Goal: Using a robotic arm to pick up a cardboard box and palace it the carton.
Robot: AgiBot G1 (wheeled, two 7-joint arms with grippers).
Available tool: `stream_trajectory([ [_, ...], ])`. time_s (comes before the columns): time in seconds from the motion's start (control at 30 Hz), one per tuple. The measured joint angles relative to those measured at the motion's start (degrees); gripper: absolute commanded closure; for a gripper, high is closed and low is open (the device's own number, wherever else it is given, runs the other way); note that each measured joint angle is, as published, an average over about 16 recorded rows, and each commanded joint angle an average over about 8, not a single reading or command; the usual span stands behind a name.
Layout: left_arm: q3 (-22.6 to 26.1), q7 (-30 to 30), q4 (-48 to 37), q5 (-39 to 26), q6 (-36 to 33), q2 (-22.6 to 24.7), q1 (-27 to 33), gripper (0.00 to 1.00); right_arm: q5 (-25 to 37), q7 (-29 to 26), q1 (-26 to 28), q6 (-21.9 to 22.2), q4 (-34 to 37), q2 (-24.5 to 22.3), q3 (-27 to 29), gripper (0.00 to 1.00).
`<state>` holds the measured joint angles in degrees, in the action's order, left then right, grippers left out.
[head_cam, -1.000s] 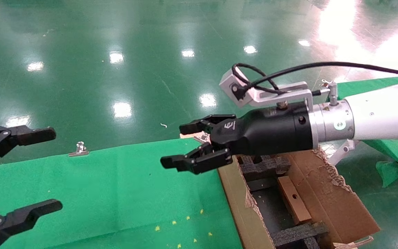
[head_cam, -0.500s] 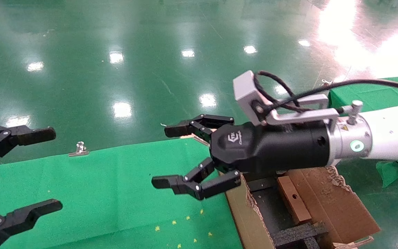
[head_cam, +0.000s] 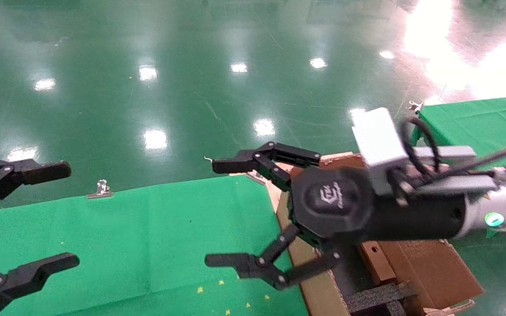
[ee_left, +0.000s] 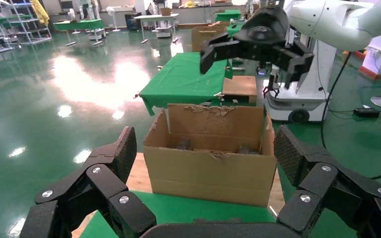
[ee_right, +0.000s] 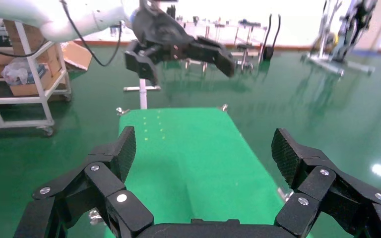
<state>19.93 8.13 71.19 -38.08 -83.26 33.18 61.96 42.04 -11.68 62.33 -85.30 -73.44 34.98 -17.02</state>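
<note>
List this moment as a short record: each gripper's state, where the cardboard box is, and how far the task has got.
Right gripper: fingers open, empty, raised over the carton's table-side edge
Left gripper: fingers open, empty, parked over the far left of the green table
Cardboard box: lying inside the carton, beside black foam, hole face up
Contact: neither gripper touches the cardboard box
Task stage: cardboard box already in the carton

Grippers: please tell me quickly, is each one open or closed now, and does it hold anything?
Left gripper: open, holding nothing.
Right gripper: open, holding nothing, beside the carton.
</note>
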Motion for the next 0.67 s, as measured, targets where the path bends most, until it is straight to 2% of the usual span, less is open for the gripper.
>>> stream_trajectory([
  [0.3, 0.0, 0.0, 0.0, 0.0, 0.0, 0.0, 0.0, 0.00, -0.7, 1.8, -2.2, -1.1, -0.3, 0.2, 2.9, 0.00],
  [0.67, 0.0, 0.0, 0.0, 0.0, 0.0, 0.0, 0.0, 0.00, -0.5, 1.3, -1.5, -0.8, -0.3, 0.1, 2.0, 0.00],
])
